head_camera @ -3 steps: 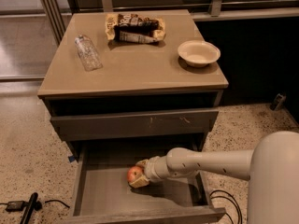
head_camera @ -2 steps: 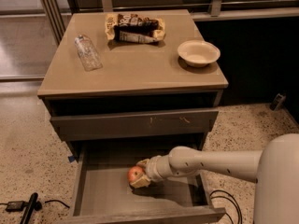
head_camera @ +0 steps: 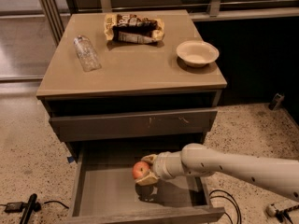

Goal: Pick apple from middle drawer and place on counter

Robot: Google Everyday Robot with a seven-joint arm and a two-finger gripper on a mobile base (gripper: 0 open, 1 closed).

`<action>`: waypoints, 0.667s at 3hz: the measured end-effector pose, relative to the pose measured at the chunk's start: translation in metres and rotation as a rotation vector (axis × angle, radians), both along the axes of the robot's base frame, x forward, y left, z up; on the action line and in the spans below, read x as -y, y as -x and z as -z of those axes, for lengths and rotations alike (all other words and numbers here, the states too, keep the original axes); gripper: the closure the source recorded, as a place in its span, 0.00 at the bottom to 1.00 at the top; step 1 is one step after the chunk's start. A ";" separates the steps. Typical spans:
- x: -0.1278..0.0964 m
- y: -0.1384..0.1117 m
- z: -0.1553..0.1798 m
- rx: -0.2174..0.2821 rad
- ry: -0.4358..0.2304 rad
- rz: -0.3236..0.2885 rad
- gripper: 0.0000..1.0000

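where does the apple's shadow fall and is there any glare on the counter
Camera view: the tool, inside the open drawer, grips the apple; their dark shadow lies on the drawer floor, just below them in the picture. Camera view: the counter shows only a soft sheen, no harsh glare.

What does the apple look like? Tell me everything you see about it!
The apple is small, round and red with a yellowish patch, its skin smooth. The gripper holds it, one of the jaws above and one below. It is over the bare floor of the open middle drawer, near the middle, with a dark shadow beneath, so it seems lifted a little. Nothing else touches it.
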State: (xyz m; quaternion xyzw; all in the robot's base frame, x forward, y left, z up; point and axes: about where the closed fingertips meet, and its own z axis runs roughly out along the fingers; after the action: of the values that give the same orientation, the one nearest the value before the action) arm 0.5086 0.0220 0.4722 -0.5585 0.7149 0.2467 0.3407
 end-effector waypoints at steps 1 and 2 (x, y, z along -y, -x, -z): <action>0.018 0.006 -0.044 0.068 -0.014 -0.006 1.00; 0.046 0.001 -0.118 0.161 -0.018 -0.006 1.00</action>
State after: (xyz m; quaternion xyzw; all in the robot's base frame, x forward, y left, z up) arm 0.5074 -0.0235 0.5900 -0.5756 0.6813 0.2085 0.4012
